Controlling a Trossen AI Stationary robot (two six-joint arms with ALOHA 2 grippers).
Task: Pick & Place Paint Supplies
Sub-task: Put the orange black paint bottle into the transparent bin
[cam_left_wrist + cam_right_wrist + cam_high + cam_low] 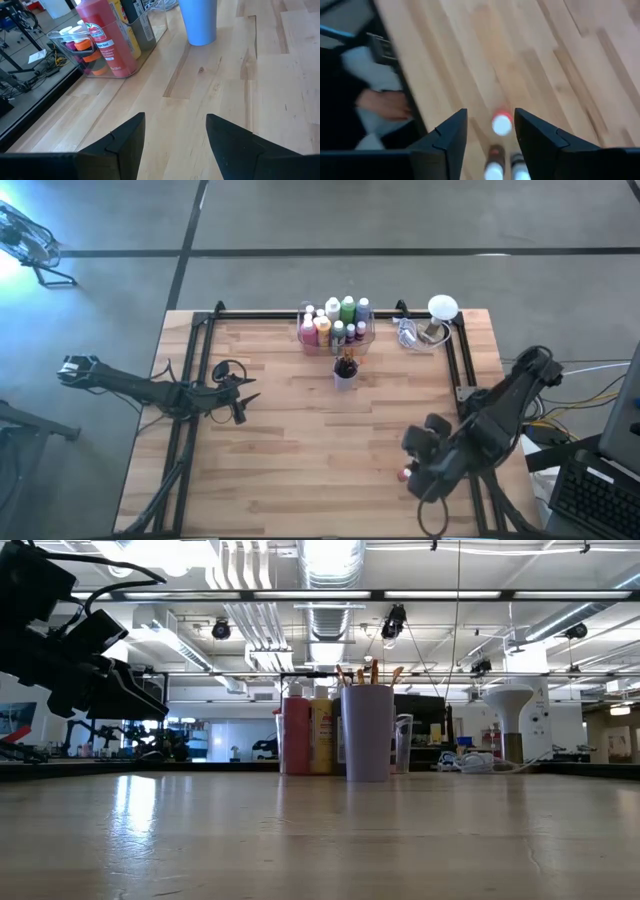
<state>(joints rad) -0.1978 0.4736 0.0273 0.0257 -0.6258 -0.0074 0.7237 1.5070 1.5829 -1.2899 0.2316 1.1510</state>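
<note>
A clear bin at the table's far middle holds several paint bottles, among them a tall red one. In front of it stands a pale cup with brushes in it. My left gripper is open, low over the left part of the table, pointing at the bin. My right gripper hangs open over the near right corner, pointing steeply down. Below it, between its fingers but apart from them, a small red bottle with a white cap stands on the wood. Two more small white-capped bottles stand beside it.
A white lamp-like thing and a coiled white cable are at the far right corner. Black frame rails run along the table's sides and far edge. The wood in the middle is bare. The left arm fills the low view's top left.
</note>
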